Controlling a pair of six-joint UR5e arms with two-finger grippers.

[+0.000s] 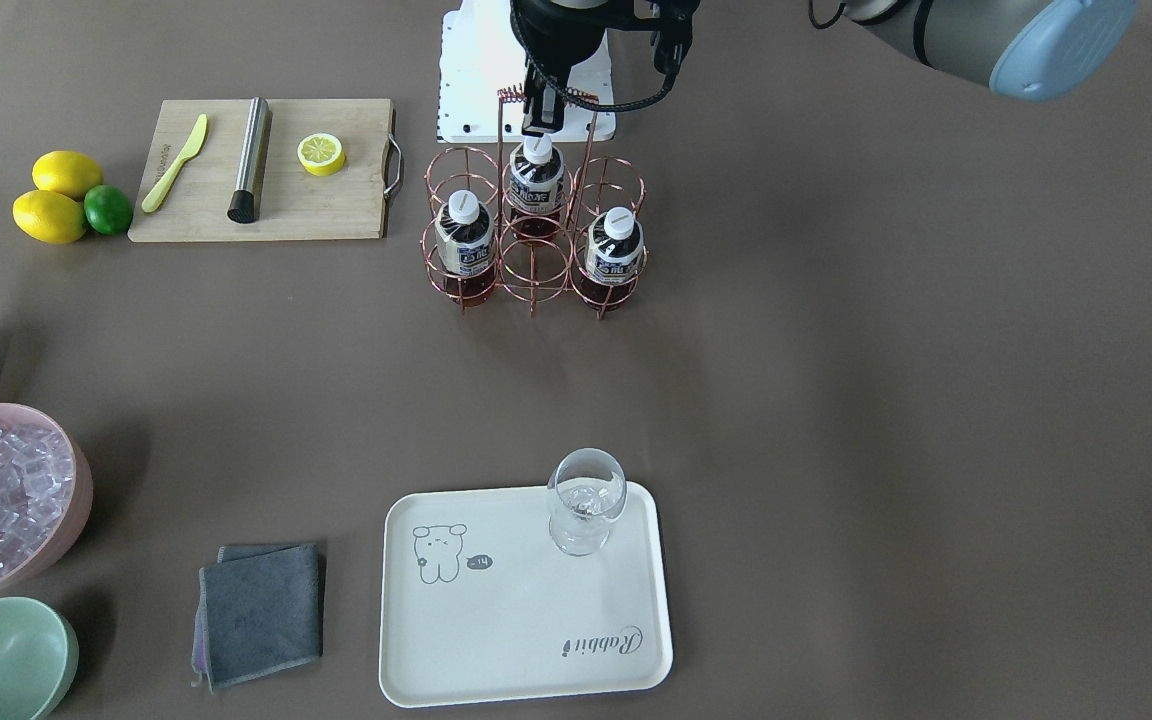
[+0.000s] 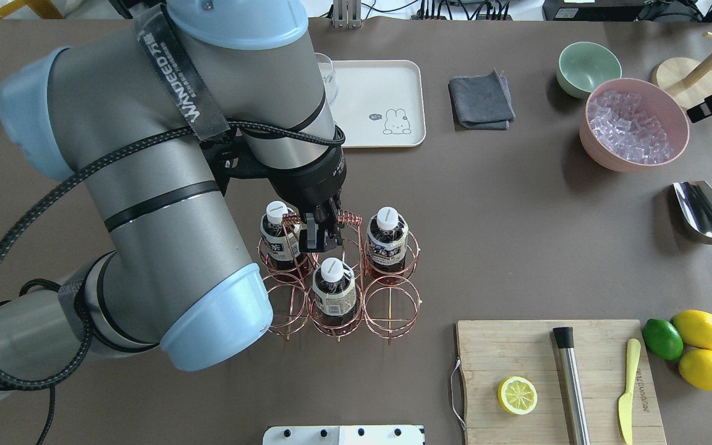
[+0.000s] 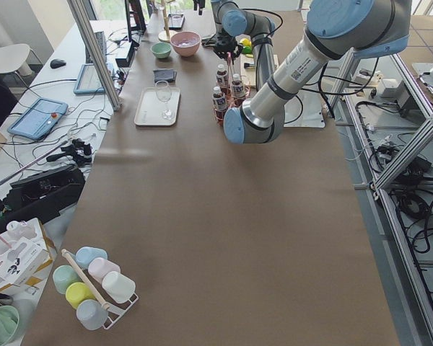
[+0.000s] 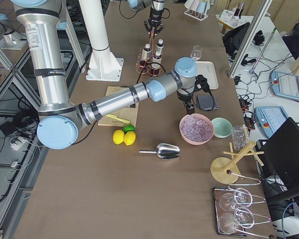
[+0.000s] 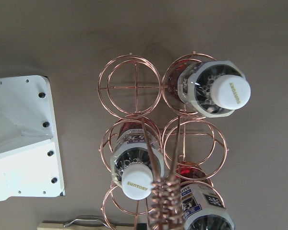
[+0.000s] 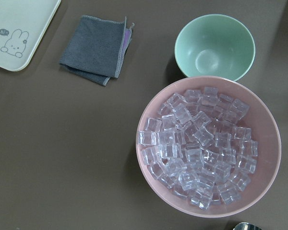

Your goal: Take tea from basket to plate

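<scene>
Small clear bottle of dark reddish-brown drink, white screw cap, white-and-blue label: the tea (image 1: 536, 182), upright in the middle cell of the upper row of the copper wire basket (image 1: 533, 285), upper middle of the front-facing view. Two like it, left bottle (image 1: 463, 240) and right bottle (image 1: 616, 245), in the outer cells of the lower row. Coiled handle (image 1: 511, 95) rising just beside the tea's cap. Cutting board (image 1: 266, 210) close at the basket's left. Wide bare counter (image 1: 836, 400) below, down to the plate (image 1: 496, 640) at lower middle, wine glass (image 1: 586, 500) in its upper right corner. Left claw (image 1: 542, 112) near the tea's cap, closed on the coiled handle. Right claw (image 4: 190, 107) above the pink ice bowl (image 4: 196, 128), spread wide open.
</scene>
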